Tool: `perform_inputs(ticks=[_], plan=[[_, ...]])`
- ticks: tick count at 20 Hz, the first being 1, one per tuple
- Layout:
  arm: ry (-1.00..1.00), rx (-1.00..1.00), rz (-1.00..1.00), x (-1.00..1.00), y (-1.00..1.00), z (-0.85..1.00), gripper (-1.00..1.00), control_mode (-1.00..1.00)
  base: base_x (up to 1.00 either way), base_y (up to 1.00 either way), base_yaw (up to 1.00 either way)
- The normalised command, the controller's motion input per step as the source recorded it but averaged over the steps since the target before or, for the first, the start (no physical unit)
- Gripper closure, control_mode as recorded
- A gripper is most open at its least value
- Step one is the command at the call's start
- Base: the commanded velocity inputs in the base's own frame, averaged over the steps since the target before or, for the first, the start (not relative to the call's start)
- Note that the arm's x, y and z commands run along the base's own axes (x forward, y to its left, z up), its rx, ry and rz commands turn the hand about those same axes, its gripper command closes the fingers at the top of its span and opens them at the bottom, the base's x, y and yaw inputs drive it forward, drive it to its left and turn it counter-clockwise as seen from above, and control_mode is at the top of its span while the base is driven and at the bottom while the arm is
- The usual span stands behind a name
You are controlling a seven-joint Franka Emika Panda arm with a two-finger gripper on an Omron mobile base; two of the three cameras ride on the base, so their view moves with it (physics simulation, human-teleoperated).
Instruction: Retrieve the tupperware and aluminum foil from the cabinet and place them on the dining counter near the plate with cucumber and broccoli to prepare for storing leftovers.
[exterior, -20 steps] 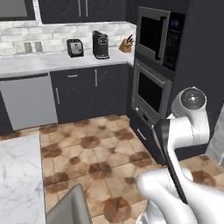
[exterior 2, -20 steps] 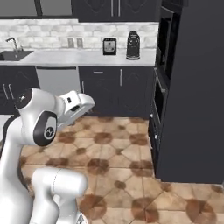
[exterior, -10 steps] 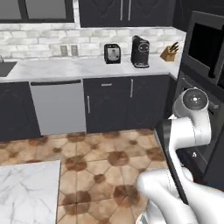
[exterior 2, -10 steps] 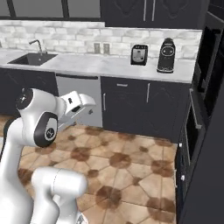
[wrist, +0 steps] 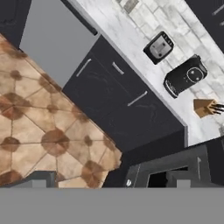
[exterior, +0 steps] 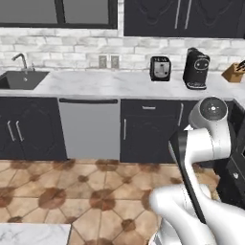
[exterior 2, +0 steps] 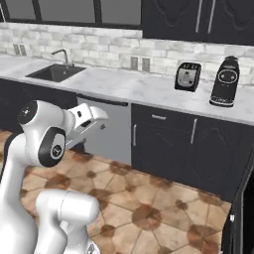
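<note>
Turning of the base is read from both base views, whose whole scene has swung. The tupperware and aluminum foil are judged still shut away, with the black wall cabinets closed high above the pincer. The pincer is held spread and empty. Sink, dishwasher and toaster are now brought ahead of it. A marble corner, likely the dining counter, lies below and behind.
</note>
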Motion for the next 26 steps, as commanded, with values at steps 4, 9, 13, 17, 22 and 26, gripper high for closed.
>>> perform_inputs(ticks=[4,9,13,17,22,26], plan=[[0.00,0.00,0.00,0.00,0.00,0.00,-1.00,1.00,1.00,0.13,0.42],[0.00,0.00,0.00,0.00,0.00,0.00,-1.00,1.00,1.00,0.15,0.44],[0.00,0.00,0.00,0.00,0.00,0.00,-1.00,1.00,1.00,0.29,0.43],[0.00,0.00,0.00,0.00,0.00,0.00,-1.00,1.00,1.00,0.49,0.40],[0.00,0.00,0.00,0.00,0.00,0.00,-1.00,1.00,1.00,0.62,0.41],[0.00,0.00,0.00,0.00,0.00,0.00,-1.00,1.00,1.00,0.67,0.39]])
